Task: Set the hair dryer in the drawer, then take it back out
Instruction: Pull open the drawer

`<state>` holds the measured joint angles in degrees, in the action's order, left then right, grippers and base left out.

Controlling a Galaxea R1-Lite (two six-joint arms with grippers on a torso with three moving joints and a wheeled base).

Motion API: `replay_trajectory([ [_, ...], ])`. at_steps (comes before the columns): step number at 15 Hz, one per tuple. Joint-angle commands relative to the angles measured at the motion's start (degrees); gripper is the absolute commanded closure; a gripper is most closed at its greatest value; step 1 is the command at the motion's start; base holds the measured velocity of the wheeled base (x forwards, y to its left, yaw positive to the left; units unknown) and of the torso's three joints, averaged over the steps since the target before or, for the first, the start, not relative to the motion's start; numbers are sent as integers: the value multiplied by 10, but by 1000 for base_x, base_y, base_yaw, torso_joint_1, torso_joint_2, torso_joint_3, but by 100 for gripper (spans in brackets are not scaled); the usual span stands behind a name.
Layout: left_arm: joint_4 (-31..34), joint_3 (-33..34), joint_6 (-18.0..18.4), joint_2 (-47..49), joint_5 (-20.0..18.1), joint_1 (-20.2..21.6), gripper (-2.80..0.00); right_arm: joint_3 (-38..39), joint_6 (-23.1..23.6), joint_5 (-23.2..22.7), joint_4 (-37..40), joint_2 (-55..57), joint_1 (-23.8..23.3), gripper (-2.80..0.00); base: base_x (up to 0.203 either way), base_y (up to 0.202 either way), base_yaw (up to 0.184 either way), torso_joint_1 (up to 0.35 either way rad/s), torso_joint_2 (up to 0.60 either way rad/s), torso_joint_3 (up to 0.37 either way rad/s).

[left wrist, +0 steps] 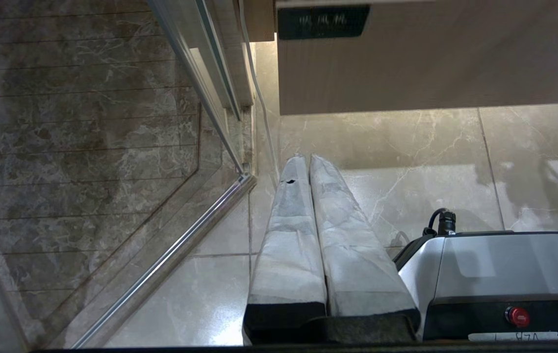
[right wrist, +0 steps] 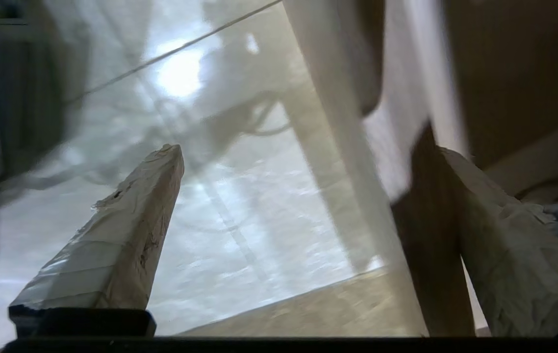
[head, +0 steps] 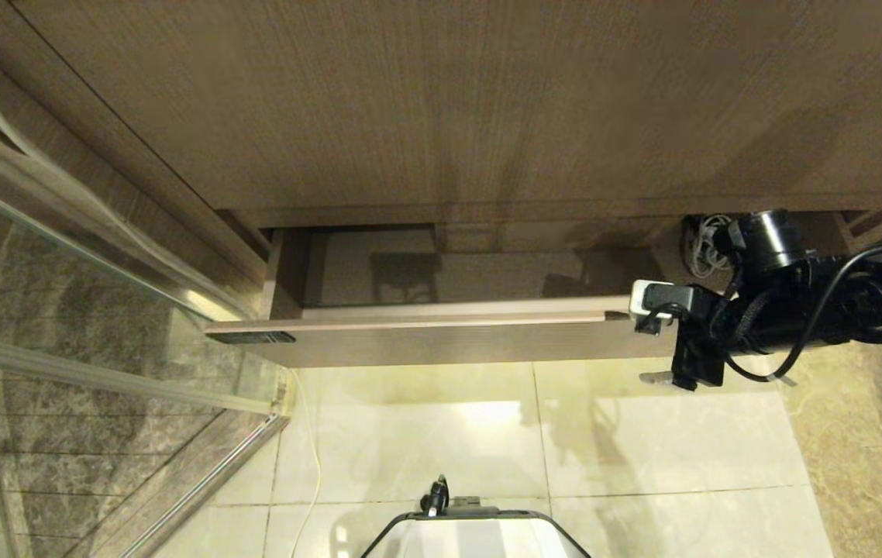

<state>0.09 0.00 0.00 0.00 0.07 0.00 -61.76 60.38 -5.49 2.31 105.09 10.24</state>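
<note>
Bathroom: glass shower screen (head: 61, 225), marble floor tiles (head: 642, 442).

Little legible text. The drawer (left wrist: 431, 63) front has a small dark label (left wrist: 323, 21) at its corner, with pale characters reading roughly "吹风机" (hair dryer); in the head view the same label (head: 249, 338) shows only as a dark strip. The robot base (left wrist: 499, 274) carries a white strip (left wrist: 513, 336) under its red button, printed upside down, reading roughly "VZR-1", not certain. Right wrist view: nothing readable.
</note>
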Motion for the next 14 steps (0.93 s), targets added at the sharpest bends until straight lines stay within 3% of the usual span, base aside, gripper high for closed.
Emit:
replay_trajectory([
  [1, 0, 0, 0, 0, 0, 0, 0, 9, -13, -1, 3, -26, -3, -280, 0, 0, 0, 0, 0, 0],
  [5, 0, 0, 0, 0, 0, 0, 0, 25, -126, -2, -2, -53, -6, -280, 0, 0, 0, 0, 0, 0],
  [8, 0, 0, 0, 0, 0, 0, 0, 50, -147, -22, -4, -96, -25, -280, 0, 0, 0, 0, 0, 0],
  [12, 0, 0, 0, 0, 0, 0, 0, 91, -147, -95, -4, -177, -57, -280, 0, 0, 0, 0, 0, 0],
  [13, 0, 0, 0, 0, 0, 0, 0, 99, -146, -100, -3, -189, -64, -155, 0, 0, 0, 0, 0, 0],
  [14, 0, 1, 0, -1, 0, 0, 0, 106, -147, -100, -3, -194, -64, 0, 0, 0, 0, 0, 0, 0],
])
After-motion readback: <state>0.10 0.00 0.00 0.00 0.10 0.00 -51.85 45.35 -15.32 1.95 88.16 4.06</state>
